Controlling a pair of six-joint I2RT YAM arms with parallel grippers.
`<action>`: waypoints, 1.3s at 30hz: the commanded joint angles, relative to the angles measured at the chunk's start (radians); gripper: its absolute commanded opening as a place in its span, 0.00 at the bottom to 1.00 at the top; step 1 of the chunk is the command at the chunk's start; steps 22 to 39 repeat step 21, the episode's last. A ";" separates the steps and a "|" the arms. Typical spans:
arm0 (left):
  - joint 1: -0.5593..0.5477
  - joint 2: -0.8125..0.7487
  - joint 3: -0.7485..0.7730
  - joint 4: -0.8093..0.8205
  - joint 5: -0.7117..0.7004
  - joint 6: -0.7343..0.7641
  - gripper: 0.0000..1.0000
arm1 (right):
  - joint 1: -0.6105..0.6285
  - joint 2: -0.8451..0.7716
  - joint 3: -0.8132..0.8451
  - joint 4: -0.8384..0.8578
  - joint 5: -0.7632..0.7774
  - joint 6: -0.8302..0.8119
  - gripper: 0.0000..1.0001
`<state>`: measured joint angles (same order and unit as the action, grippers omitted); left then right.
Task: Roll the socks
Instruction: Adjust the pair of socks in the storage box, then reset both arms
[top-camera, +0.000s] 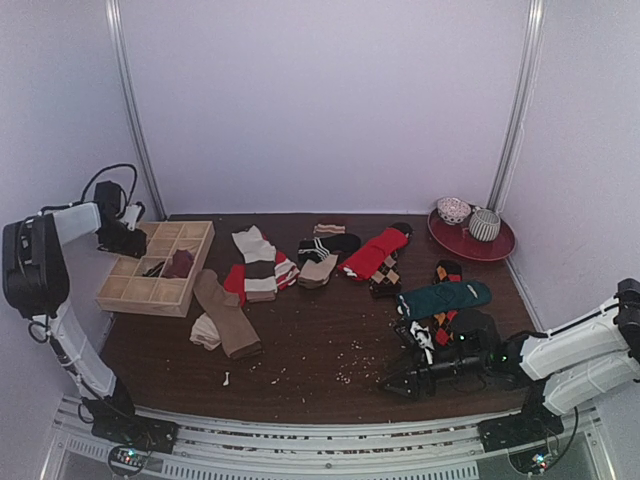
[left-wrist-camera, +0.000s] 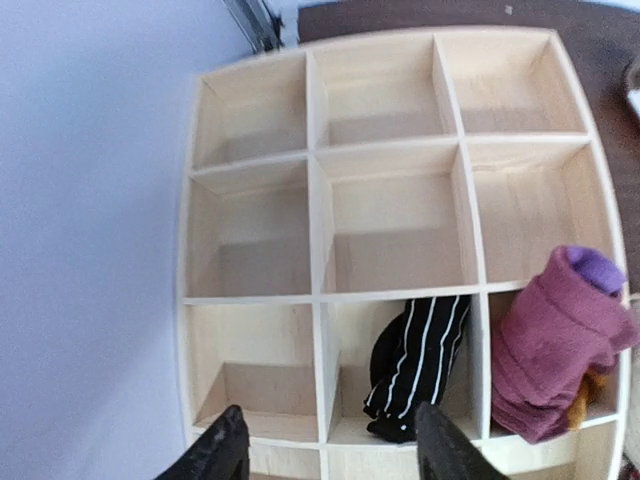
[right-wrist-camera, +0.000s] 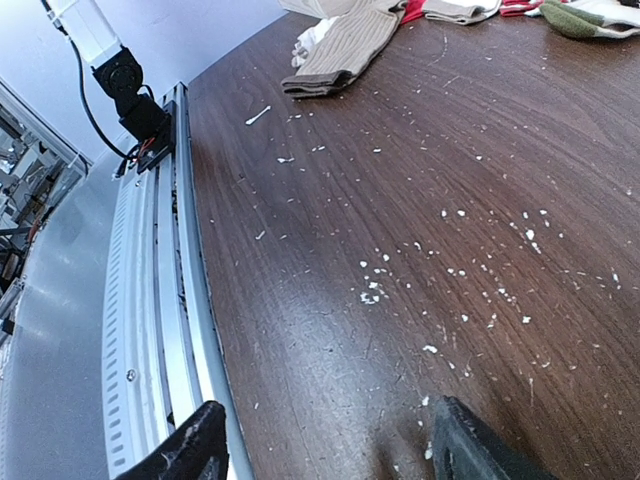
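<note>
Your left gripper (left-wrist-camera: 330, 425) hangs, jaws released, over the striped sock (left-wrist-camera: 418, 352) in the box (left-wrist-camera: 318, 230) at the table's (top-camera: 330, 335) 9 o'clock; your right gripper (right-wrist-camera: 330, 420), jaws released too, hovers at 5 o'clock.

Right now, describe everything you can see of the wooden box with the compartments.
The wooden box is pale, unfinished-looking wood, an open grid of square compartments split by thin walls. It sits flat at the left side of the table. Most compartments are bare; one holds a striped sock, its neighbour a rolled purple sock. The left hand hangs open above it, not touching.
</note>
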<state>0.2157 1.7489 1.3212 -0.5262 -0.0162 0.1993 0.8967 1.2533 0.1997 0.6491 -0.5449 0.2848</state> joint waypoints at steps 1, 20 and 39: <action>0.005 -0.122 -0.026 0.067 0.052 -0.006 0.63 | -0.006 -0.057 0.016 -0.049 0.098 -0.026 0.71; 0.005 -0.498 -0.210 0.239 0.334 -0.200 0.98 | -0.011 -0.382 0.166 -0.408 0.905 0.202 1.00; 0.004 -0.500 -0.211 0.239 0.318 -0.205 0.98 | -0.011 -0.401 0.170 -0.430 0.932 0.193 1.00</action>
